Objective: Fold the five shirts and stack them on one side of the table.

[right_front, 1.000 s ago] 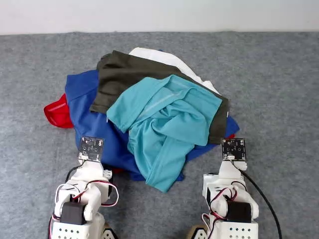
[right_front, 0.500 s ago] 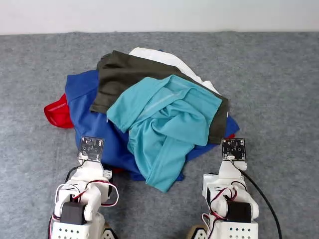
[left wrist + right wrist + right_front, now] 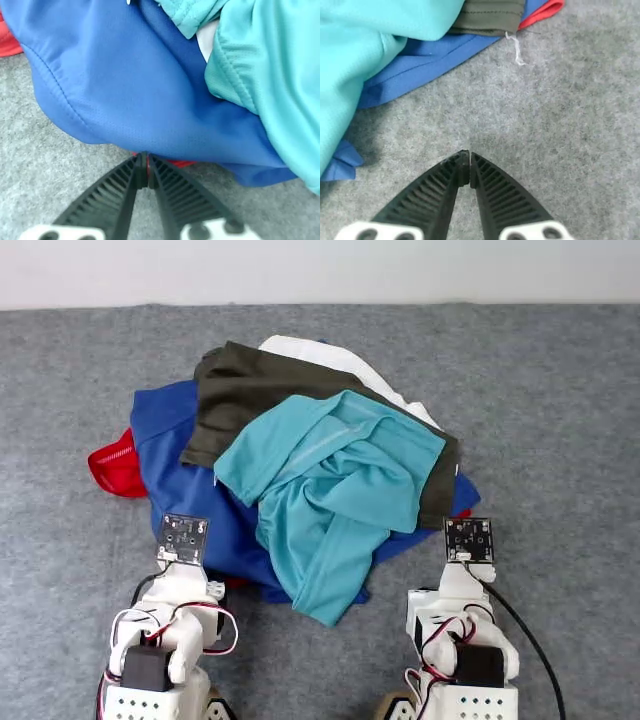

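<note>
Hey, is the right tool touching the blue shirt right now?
Apart. In the right wrist view the right tool, shut, sits over bare grey mat, and a strip of mat separates its tips from the blue shirt.

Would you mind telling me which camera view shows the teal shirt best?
The high view: the teal shirt lies there in full, uppermost. The left wrist view catches a crumpled part over the blue shirt; the right wrist view catches one edge.

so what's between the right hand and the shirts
Just bare grey mat: the right wrist view shows the shut right hand short of the blue shirt.
</note>
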Action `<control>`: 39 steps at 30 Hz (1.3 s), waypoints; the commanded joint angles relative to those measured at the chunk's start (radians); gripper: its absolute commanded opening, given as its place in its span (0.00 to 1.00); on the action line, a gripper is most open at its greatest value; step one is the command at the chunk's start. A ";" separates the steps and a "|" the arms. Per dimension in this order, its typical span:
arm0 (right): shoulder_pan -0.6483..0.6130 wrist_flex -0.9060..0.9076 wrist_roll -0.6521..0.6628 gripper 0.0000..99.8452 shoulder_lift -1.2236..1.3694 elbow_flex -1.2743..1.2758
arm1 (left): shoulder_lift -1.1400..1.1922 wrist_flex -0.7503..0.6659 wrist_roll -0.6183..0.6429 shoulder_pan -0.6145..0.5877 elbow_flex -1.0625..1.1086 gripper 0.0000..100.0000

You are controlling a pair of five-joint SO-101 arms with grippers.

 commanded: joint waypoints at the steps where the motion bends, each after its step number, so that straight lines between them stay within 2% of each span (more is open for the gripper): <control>1: -0.004 0.004 0.009 0.01 -0.012 0.009 | 0.000 -0.021 -0.008 -0.006 -0.019 0.02; 36: -0.004 0.004 0.009 0.01 -0.012 0.009 | -0.002 0.005 -0.012 -0.006 -0.047 0.02; 39: -0.004 0.004 0.009 0.01 -0.012 0.009 | -0.002 0.006 -0.157 -0.015 -0.111 0.02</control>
